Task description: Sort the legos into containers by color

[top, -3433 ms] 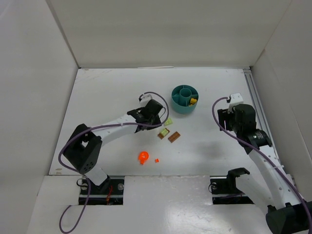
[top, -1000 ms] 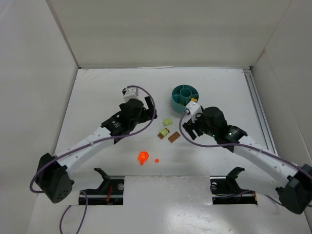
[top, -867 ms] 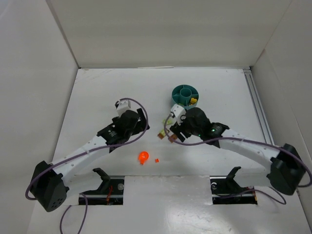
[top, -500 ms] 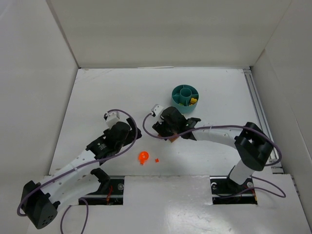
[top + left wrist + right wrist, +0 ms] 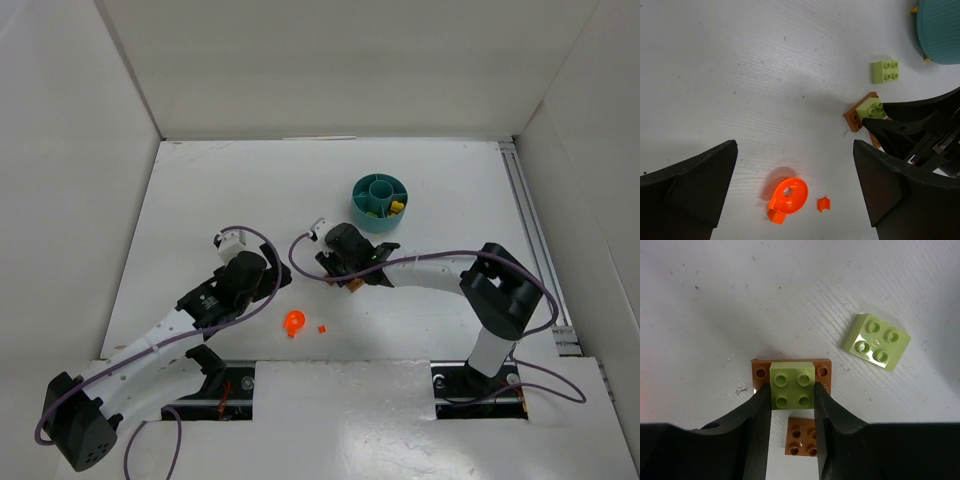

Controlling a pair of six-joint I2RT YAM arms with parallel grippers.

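Nearest the arm bases, an orange roundish lego (image 5: 294, 321) lies on the white surface (image 5: 220, 200), with a tiny orange bit (image 5: 322, 328) just beside it on the right, the two apart. The left jaws hang above this spot, spread wide and holding nothing. In the left wrist view the two dark fingers (image 5: 695, 180) frame the orange pieces from either side without touching them.

A little farther out, the right arm (image 5: 430, 268) reaches across toward the middle of the surface. Its jaws are closed on a pale green brick (image 5: 792, 386): one finger presses each side of it (the wrist view shows no gap on either side). That brick sits stud-up on a flat brown plate (image 5: 760, 372), whose edge shows to the left, right and far side of it. A similar-sized brown brick (image 5: 801, 437) lies on the surface nearer the wrist, between the fingers and apart from the plate. A second pale green piece (image 5: 876, 341), flat with four studs, lies loose to the far right of the held brick, tilted askew and well clear of the fingers.

Farthest out stands the round teal tub (image 5: 380, 227), upright, well apart from the jaws. Yellow pieces (image 5: 397, 207) lie in a wedge on its right side, and something yellow-green (image 5: 372, 211) shows in a nearer wedge. The centre ring looks bare.
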